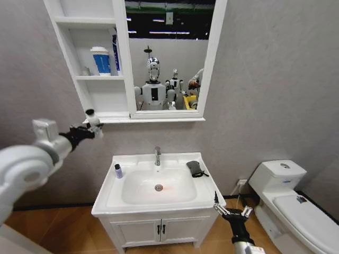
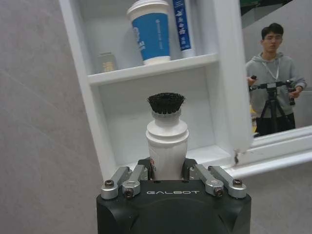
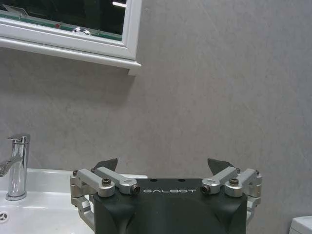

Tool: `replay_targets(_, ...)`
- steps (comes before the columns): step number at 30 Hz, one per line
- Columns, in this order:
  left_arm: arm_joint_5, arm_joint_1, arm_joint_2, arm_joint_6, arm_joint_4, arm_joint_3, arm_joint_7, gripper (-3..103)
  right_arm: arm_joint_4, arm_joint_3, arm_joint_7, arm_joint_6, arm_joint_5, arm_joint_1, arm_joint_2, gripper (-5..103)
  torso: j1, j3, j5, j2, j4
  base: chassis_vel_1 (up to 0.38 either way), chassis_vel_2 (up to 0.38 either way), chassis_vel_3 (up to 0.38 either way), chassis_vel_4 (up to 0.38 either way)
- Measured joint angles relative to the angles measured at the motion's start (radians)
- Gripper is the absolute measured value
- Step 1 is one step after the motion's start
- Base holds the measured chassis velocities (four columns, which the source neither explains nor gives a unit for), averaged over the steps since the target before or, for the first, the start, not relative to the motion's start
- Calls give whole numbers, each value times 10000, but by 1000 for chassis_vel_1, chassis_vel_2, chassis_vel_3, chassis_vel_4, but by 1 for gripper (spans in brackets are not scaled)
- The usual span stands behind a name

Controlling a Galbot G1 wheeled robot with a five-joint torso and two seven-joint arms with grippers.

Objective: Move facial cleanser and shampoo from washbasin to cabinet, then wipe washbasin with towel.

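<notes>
Right claw (image 1: 231, 210): spread wide, low, right of white ceramic washbasin (image 1: 206, 186).
Left claw (image 2: 168, 171): grips white black-bristled brush (image 2: 166, 141), before white wall cabinet (image 2: 146, 73).

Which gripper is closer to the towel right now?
Right. The right gripper hangs open just off the washbasin's front corner below the towel; the left gripper, holding a white brush, is up by the cabinet.

Glossy ceramic washbasin (image 1: 204, 197); chrome faucet (image 1: 157, 155); matt cloth towel (image 1: 195, 168).
</notes>
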Motion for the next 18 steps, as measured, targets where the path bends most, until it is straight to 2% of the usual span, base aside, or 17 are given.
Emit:
replay_targets(1, -175, -1146, -86, 151, 491, 847, -5, 32, -38, -5, -6, 0, 11, 22, -10, 100, 0, 1, -2, 0, -1, 0, 0, 0, 0)
replay_targets(2, -175, -1146, -86, 151, 491, 847, -5, 32, -38, -5, -6, 0, 11, 22, -10, 100, 0, 1, -2, 0, -1, 0, 0, 0, 0)
replay_targets(4, -313, -2869, -587, 361, 1179, 2373, -102, 32, -102, -2, -11, 0, 21, 51, -30, 100, -1, -2, 11, 1, 2, 0, 0, 0, 0)
replay_targets(5, -306, -3363, -805, 407, 1411, 2916, -164, 31, -122, 7, -12, -3, 28, 52, -44, 100, 0, -1, 0, 1, 1, 0, 0, 0, 0)
replay_targets(6, -306, -3363, -805, 407, 1411, 2916, -164, 31, -122, 7, -12, -3, 28, 52, -44, 100, 0, -1, 0, 1, 1, 0, 0, 0, 0)
replay_targets(8, -257, -4415, -1358, 513, 1971, 4034, -377, 31, -162, 38, -12, -11, 48, 57, -70, 100, 1, 1, 1, 0, -3, 0, 0, 0, 0)
replay_targets(9, -88, -4971, -1745, 572, 2376, 4664, -490, 31, -195, 60, -12, -17, 63, 66, -88, 100, 1, 0, 12, 0, -4, 0, 0, 0, 0)
replay_targets(10, 131, -5371, -2044, 599, 2742, 5098, -521, 31, -219, 83, -12, -23, 74, 71, -98, 100, 1, 1, 7, 0, -5, 0, 0, 0, 0)
replay_targets(11, 131, -5371, -2044, 599, 2742, 5098, -521, 31, -219, 83, -12, -23, 74, 71, -98, 100, 1, 1, 7, 0, -5, 0, 0, 0, 0)
replay_targets(13, 415, -5891, -2635, 606, 3462, 5609, -655, 31, -240, 113, -12, -26, 92, 65, -93, 100, 2, 1, 8, 0, -3, 0, 0, 0, 0)
replay_targets(14, 415, -5891, -2635, 606, 3462, 5609, -655, 31, -240, 113, -12, -26, 92, 65, -93, 100, 2, 1, 8, 0, -3, 0, 0, 0, 0)
replay_targets(16, 625, -6409, -3096, 608, 4130, 5929, -746, 31, -278, 157, -12, -20, 102, 16, -70, 100, 2, 1, 3, -1, -1, 0, 0, 0, 0)
replay_targets(18, 705, -6609, -3245, 607, 4367, 6059, -761, 31, -302, 177, -12, -8, 105, -4, -63, 100, 2, 0, 6, 0, -2, 0, 0, 0, 0)
